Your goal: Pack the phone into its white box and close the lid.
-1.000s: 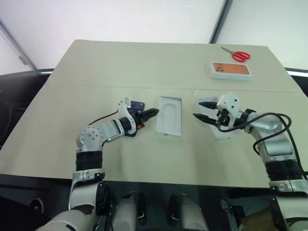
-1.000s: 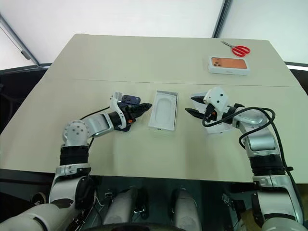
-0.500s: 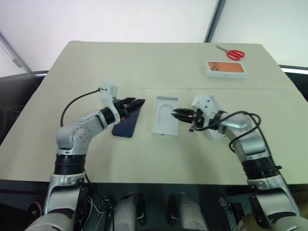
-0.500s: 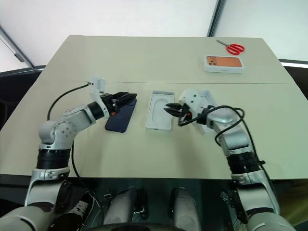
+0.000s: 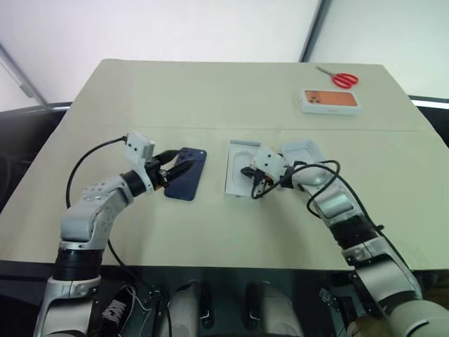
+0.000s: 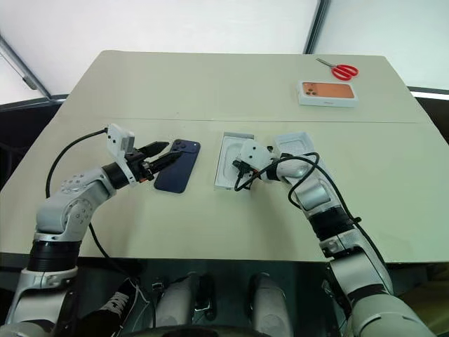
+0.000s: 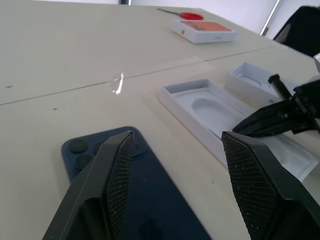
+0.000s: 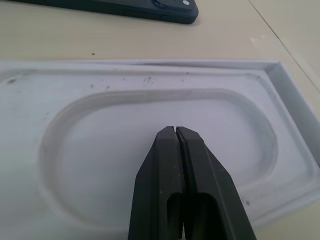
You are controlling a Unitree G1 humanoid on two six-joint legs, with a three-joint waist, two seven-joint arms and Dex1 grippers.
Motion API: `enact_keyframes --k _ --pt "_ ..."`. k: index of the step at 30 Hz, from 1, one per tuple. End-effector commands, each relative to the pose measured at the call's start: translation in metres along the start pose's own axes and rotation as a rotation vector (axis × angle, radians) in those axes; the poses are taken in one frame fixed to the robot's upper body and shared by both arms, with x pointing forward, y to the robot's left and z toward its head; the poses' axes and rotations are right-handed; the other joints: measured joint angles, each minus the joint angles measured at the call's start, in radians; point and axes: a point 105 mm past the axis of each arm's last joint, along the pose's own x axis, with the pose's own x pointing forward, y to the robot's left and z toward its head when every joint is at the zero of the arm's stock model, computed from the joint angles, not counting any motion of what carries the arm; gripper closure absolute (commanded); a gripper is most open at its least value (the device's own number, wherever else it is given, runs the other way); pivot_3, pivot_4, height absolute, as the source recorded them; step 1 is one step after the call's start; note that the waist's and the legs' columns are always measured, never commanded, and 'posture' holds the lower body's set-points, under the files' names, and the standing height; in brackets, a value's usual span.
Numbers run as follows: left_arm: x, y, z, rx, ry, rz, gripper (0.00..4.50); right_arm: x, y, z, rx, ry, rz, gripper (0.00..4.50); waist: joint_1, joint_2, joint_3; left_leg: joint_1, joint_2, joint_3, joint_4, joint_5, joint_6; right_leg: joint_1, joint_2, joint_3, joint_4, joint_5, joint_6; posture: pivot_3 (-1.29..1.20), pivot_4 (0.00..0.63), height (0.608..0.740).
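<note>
The phone (image 5: 186,173) now lies flat on the table, camera side up, beside the white box (image 5: 240,178) near mid-table; a second ago the left claw (image 5: 177,167) was open over it there. That claw hovers spread at the phone's near-left edge. The right claw (image 8: 176,131), open before, is pressed together inside the box's tray. The lid (image 5: 305,156) lies just right. Packing hasn't happened yet.

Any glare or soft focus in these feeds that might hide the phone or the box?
Left wrist view: a small bright glint on the table beyond the phone; the near left tool looks soft. Right wrist view: even light; the white box shows clearly behind the right tool.
</note>
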Motion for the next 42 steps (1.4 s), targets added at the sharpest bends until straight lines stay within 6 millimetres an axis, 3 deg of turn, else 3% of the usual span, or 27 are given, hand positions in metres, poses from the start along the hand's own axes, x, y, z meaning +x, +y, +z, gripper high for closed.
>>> enact_keyframes --k 1,10,18,23,26,33,39,42 --pt "-0.001 -0.002 0.014 0.041 -0.045 -0.001 1.54 0.004 -0.001 0.0 -0.016 0.003 -0.002 4.44 -0.001 0.0 0.0 0.0 0.0 0.0 0.0 0.0 0.0 0.0 0.0 0.0 0.0 0.0 0.0 0.0 0.15 0.738" --pt "0.005 -0.004 0.014 0.051 -0.063 0.025 1.54 0.018 -0.035 -0.006 -0.065 0.072 -0.175 4.44 -0.005 0.0 0.0 0.0 0.0 0.0 0.0 0.0 0.0 0.0 0.0 0.0 0.001 0.0 0.0 0.0 0.15 0.738" --pt "0.005 -0.004 0.011 0.042 -0.051 0.027 1.54 0.018 -0.031 0.008 -0.019 -0.011 -0.146 4.44 -0.007 0.0 0.0 0.0 0.0 0.001 0.0 0.0 0.0 0.0 0.001 0.0 0.001 0.0 0.0 0.0 0.15 0.738" --pt "0.005 -0.004 0.01 0.037 -0.051 0.032 1.54 0.002 -0.031 0.032 0.058 -0.122 -0.08 4.44 -0.005 0.001 0.0 0.0 0.0 0.001 0.0 0.0 0.0 0.0 0.0 0.0 0.001 0.0 0.0 0.0 0.15 0.738" --pt "0.005 -0.005 0.009 0.031 -0.053 0.031 1.54 -0.011 -0.019 0.038 0.082 -0.143 0.02 4.44 -0.003 0.001 0.0 0.0 0.0 0.0 0.0 0.0 0.0 0.0 0.0 0.001 0.001 0.0 0.0 0.0 0.15 0.738" --pt "0.008 -0.007 0.007 0.025 -0.05 0.022 1.54 -0.03 0.025 0.023 0.114 -0.082 0.244 4.44 -0.002 0.001 0.0 0.0 0.0 0.0 0.0 0.0 0.0 0.0 0.0 0.001 0.001 0.0 0.0 0.0 0.15 0.738" --pt "0.01 -0.009 0.007 0.026 -0.048 0.02 1.54 -0.019 0.031 -0.001 0.035 0.028 0.209 4.44 -0.003 0.0 0.0 0.0 0.001 0.0 0.0 0.0 0.0 -0.001 0.0 0.001 0.001 0.0 0.0 0.0 0.15 0.738" --pt "0.011 -0.007 0.008 0.026 -0.048 0.025 1.54 -0.009 0.023 -0.009 -0.081 0.081 0.146 4.44 -0.002 0.0 0.0 0.0 0.001 0.0 0.0 0.0 0.0 -0.001 0.0 0.001 0.001 0.0 0.0 0.0 0.15 0.738"
